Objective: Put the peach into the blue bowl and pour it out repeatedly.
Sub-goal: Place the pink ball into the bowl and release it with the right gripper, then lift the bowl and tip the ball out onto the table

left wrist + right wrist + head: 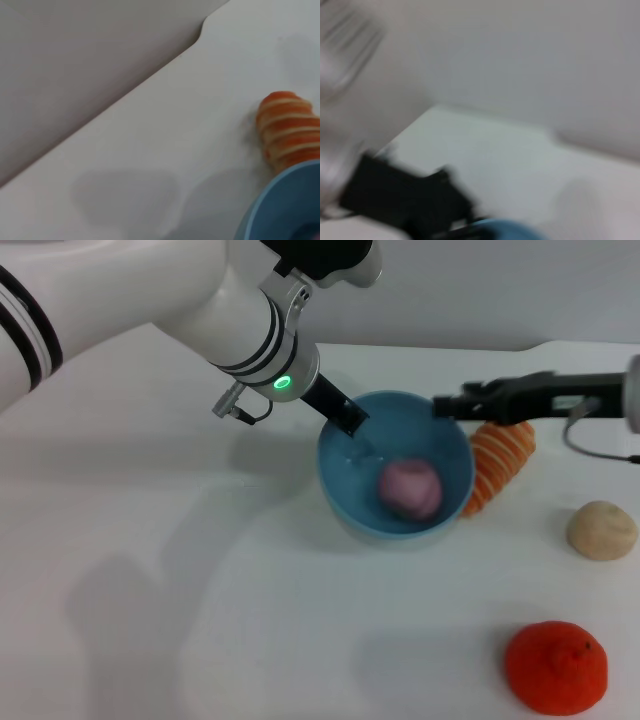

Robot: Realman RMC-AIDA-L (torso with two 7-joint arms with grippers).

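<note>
head view only: peach (pixel 410 489) lying inside blue bowl (pixel 345 478), bowl upright on white table (pixel 150 590). left wrist view adds just the bowl rim (pixel 265 210) and the striped orange toy (pixel 289 129) right behind it. beige lump (pixel 602 530) and bumpy orange fruit (pixel 556 667) well apart, on the robot's right. left gripper (pixel 347 420) clamped on the bowl's far-left rim. right gripper (pixel 450 406) hovers at the far-right rim; finger state cannot tell.
</note>
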